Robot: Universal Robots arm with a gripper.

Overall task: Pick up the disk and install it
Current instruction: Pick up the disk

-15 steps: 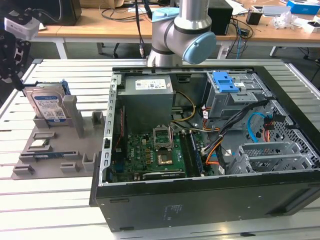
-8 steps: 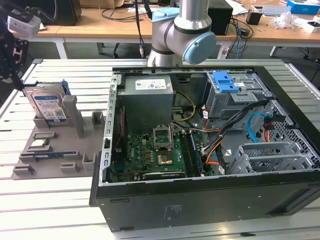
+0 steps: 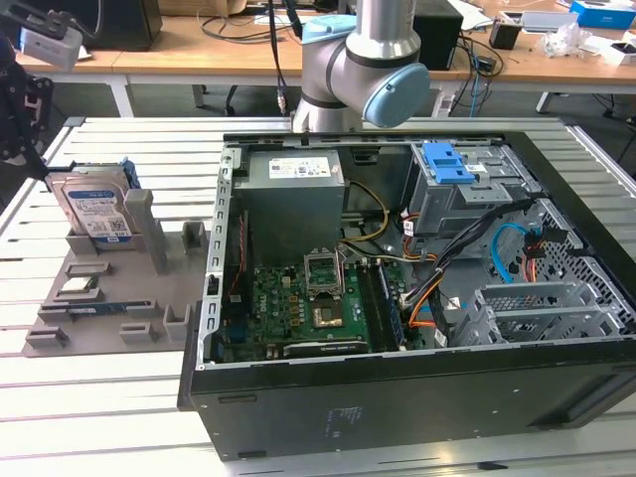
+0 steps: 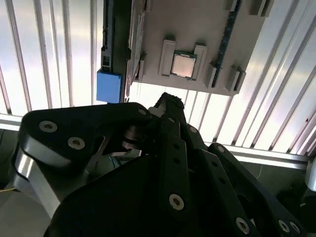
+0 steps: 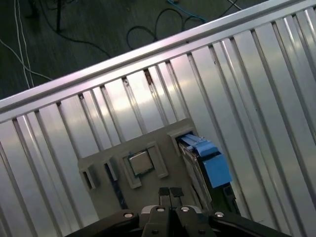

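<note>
Disk not yet picked up; nothing installed.

The disk (image 3: 94, 209) is seen standing on edge in a slot of the grey holder tray (image 3: 139, 288), on the exterior view's left, well apart from the open computer case (image 3: 397, 397) on the right. In the first wrist view the gripper (image 5: 170, 192) is held above the tray, near the disk's blue rail but clear of it, jaws drawn together with nothing between them. Pickup and fitting are both judged left to do.
</note>
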